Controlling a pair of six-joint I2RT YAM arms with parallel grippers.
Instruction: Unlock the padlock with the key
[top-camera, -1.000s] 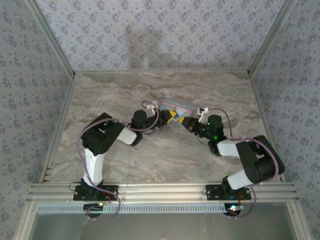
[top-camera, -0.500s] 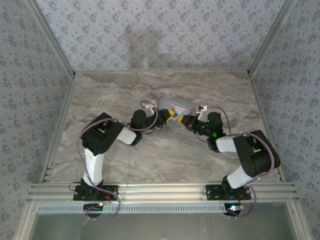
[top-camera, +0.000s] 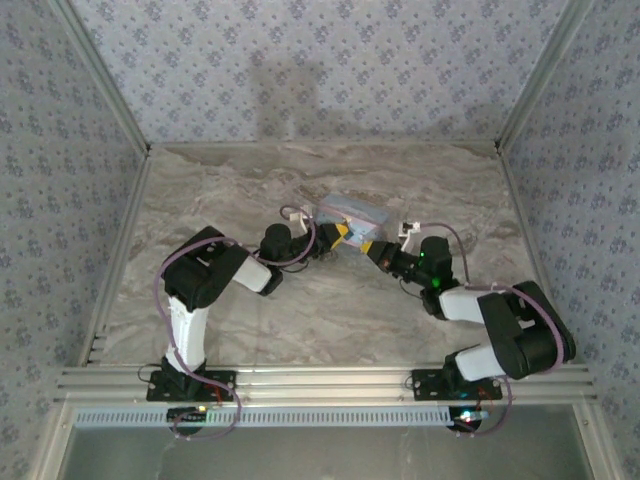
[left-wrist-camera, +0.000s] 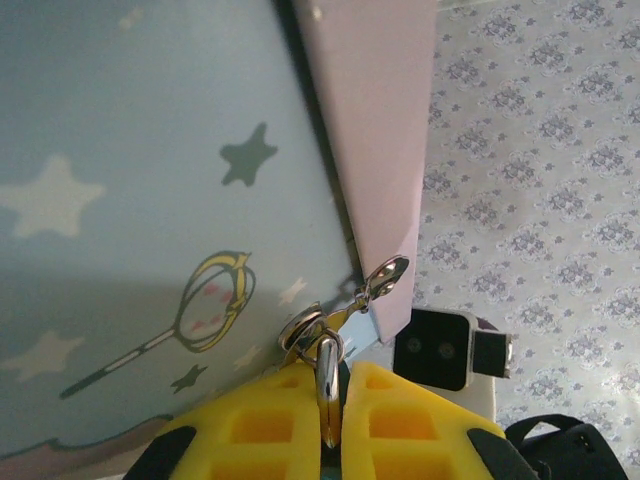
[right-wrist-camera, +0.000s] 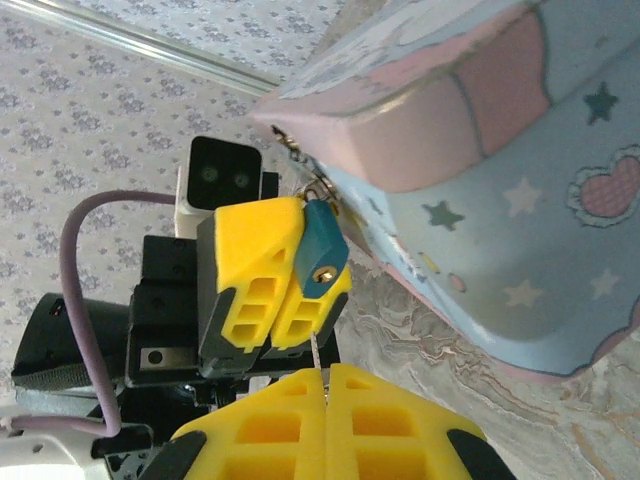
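Observation:
The padlock (right-wrist-camera: 320, 255) is small and dark teal, its brass keyhole facing the right wrist camera. It hangs from the hasp (left-wrist-camera: 385, 275) of the pale blue cartoon tin (top-camera: 352, 212). My left gripper (left-wrist-camera: 340, 372) is shut on the padlock; its silvery shackle (left-wrist-camera: 328, 380) shows between the yellow fingers (right-wrist-camera: 250, 265). My right gripper (right-wrist-camera: 323, 372) is shut on the key (right-wrist-camera: 314, 352), whose thin blade pokes up just below the padlock and stays apart from the keyhole. In the top view the left gripper (top-camera: 338, 232) and right gripper (top-camera: 376, 250) meet at the tin's near side.
The tin (right-wrist-camera: 520, 200) lies just beyond both grippers, over the marble tabletop (top-camera: 330, 300). Metal frame rails (top-camera: 120, 260) and patterned walls (top-camera: 330, 70) bound the table. The left arm's camera housing (right-wrist-camera: 222, 185) faces the right gripper.
My right gripper has drawn back a little toward the near right, away from the left gripper, and its elbow has swung outward. The left arm still holds the padlock in place.

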